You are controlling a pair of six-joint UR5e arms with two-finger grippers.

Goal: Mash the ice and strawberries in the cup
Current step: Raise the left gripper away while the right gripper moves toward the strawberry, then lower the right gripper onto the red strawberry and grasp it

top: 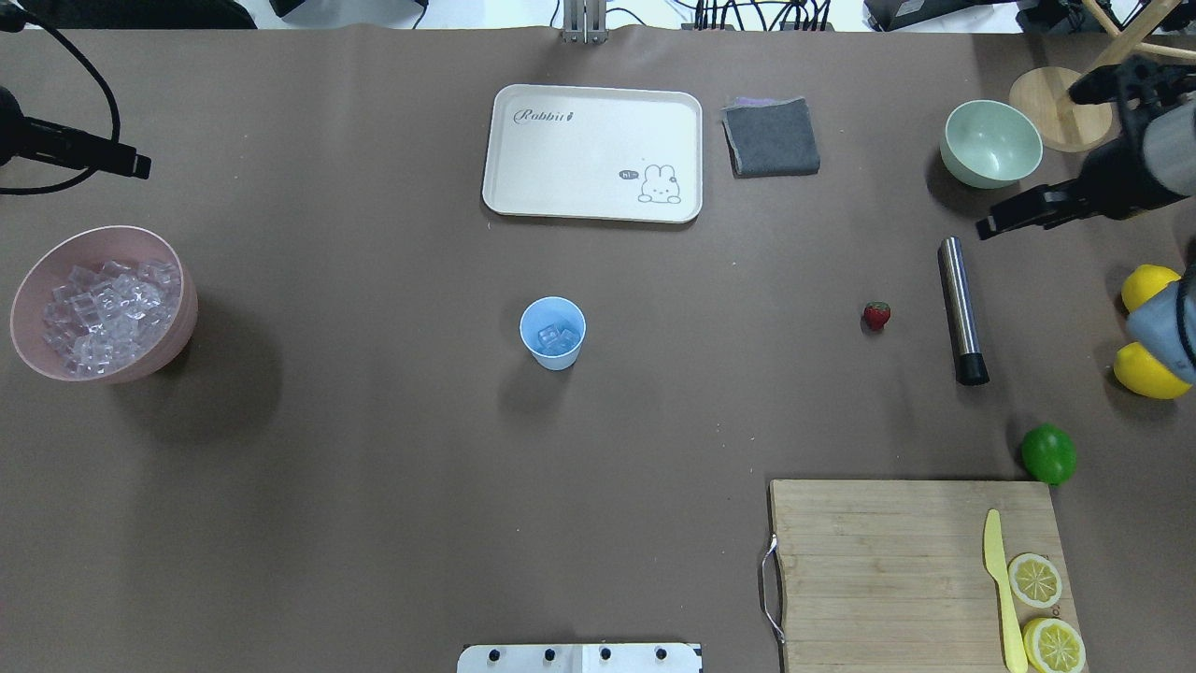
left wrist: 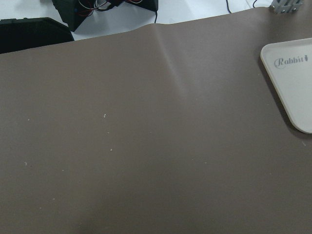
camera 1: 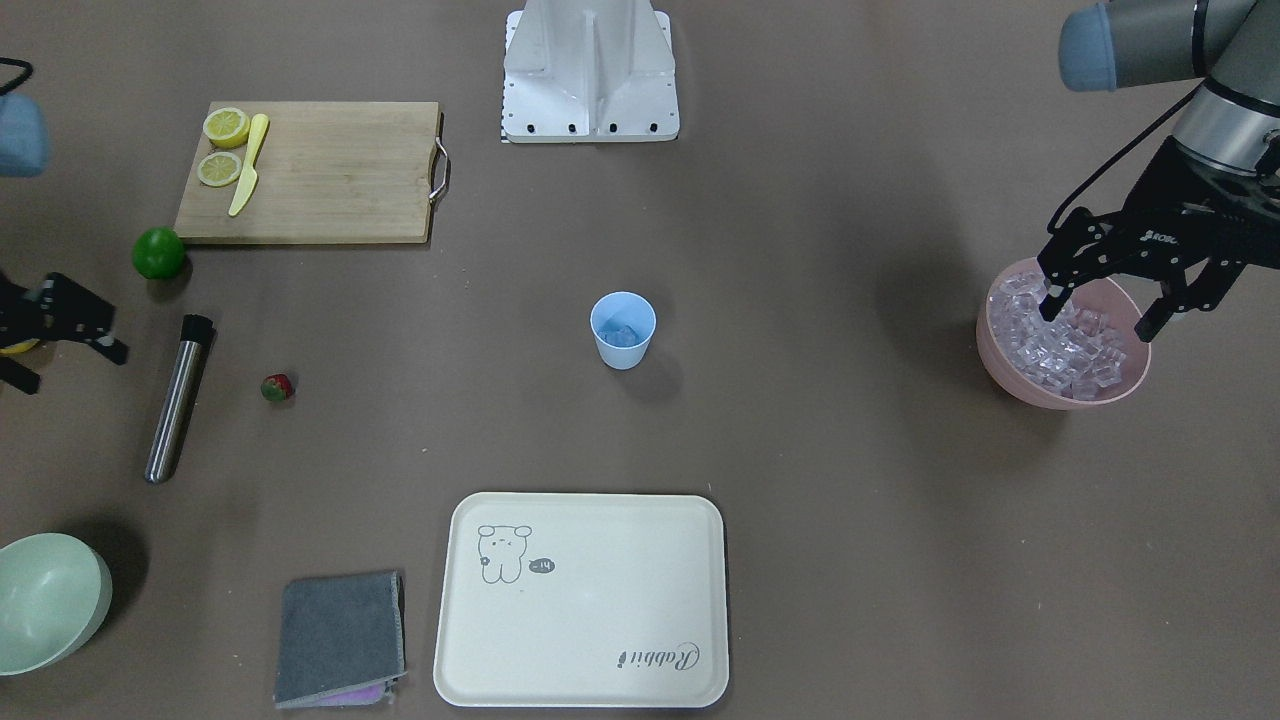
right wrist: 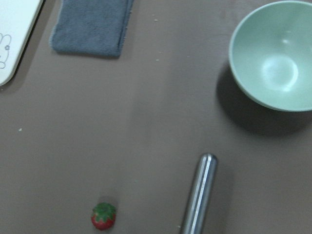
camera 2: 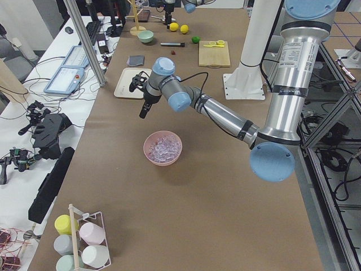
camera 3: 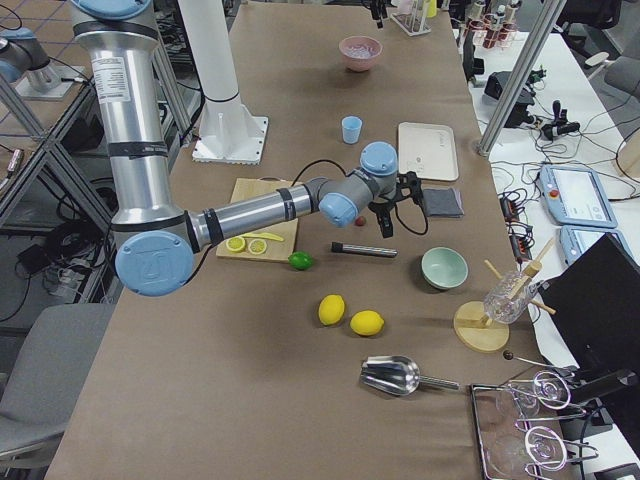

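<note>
The light-blue cup (camera 1: 622, 330) stands upright mid-table with a few ice cubes (top: 559, 336) in it. A pink bowl (camera 1: 1040, 393) at the robot's left holds many more ice cubes (camera 1: 1065, 345). The small red strawberry (camera 1: 278, 387) lies on the table on the robot's right, also in the right wrist view (right wrist: 103, 217). My left gripper (camera 1: 1098, 315) is open and empty, raised in the air near the pink bowl. My right gripper (camera 1: 65, 365) is open and empty, raised beyond the steel muddler (camera 1: 178, 398), apart from the strawberry.
A wooden cutting board (camera 1: 330, 170) carries two lemon halves and a yellow knife. A green lime (camera 1: 158, 252) lies beside it. A cream tray (camera 1: 585, 600), a grey cloth (camera 1: 340, 637) and a pale green bowl (camera 1: 50, 600) lie on the operators' side. Two lemons (top: 1145, 369) lie at the right edge.
</note>
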